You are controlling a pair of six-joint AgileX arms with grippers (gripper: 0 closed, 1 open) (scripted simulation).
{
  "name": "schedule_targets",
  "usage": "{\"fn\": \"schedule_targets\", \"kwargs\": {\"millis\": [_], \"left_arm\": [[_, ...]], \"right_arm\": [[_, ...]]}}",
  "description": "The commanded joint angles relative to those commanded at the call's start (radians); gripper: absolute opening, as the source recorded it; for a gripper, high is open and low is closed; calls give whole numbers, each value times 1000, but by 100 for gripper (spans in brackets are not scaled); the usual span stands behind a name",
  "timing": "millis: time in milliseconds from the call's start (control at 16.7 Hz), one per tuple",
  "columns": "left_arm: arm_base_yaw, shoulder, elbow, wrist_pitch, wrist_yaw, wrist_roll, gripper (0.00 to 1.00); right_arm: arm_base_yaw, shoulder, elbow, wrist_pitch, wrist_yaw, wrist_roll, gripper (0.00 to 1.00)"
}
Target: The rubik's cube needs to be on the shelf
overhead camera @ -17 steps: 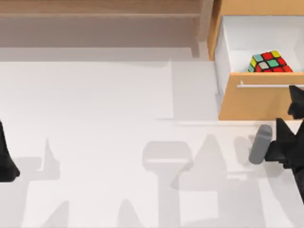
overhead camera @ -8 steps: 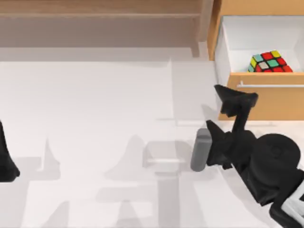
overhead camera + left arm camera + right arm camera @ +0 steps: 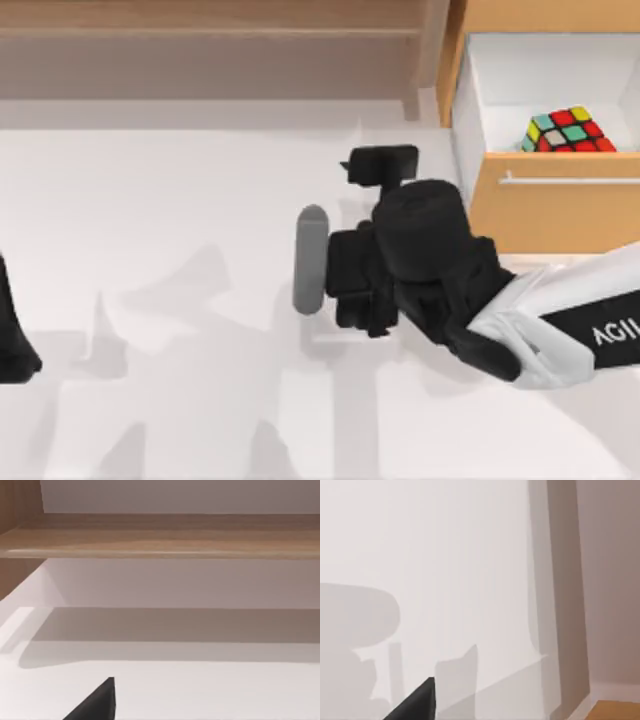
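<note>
While rubik's cube (image 3: 567, 131) sits in drawer (image 3: 545, 215), right fingers (image 3: 383, 165) well apart

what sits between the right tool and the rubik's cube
In the top view, the drawer's side wall stands between the right tool and the rubik's cube, which lies inside the open drawer.
</note>
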Motion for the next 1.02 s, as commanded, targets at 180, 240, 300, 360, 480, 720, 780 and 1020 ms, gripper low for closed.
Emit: {"fn": "schedule_targets", "kwargs": {"millis": [180, 240, 300, 360, 480, 720, 780, 1020], "left_arm": [[0, 0, 0, 0, 0, 0, 100], [0, 0, 0, 0, 0, 0, 100], [0, 0, 0, 0, 0, 0, 100], [0, 0, 0, 0, 0, 0, 100], [0, 0, 0, 0, 0, 0, 100], [0, 0, 0, 0, 0, 0, 100], [0, 0, 0, 0, 0, 0, 100], [0, 0, 0, 0, 0, 0, 100]], "right_arm": [[-36, 12, 225, -382, -24, 145, 100], [-55, 22, 305, -508, -34, 198, 100], [-80, 36, 389, -631, -46, 252, 100], [-109, 53, 475, -750, -60, 307, 100], [-177, 92, 655, -978, -93, 421, 100], [-336, 197, 1016, -1402, -176, 648, 100], [-376, 229, 1102, -1500, -198, 700, 100], [-530, 360, 1394, -1818, -275, 861, 100]]}}
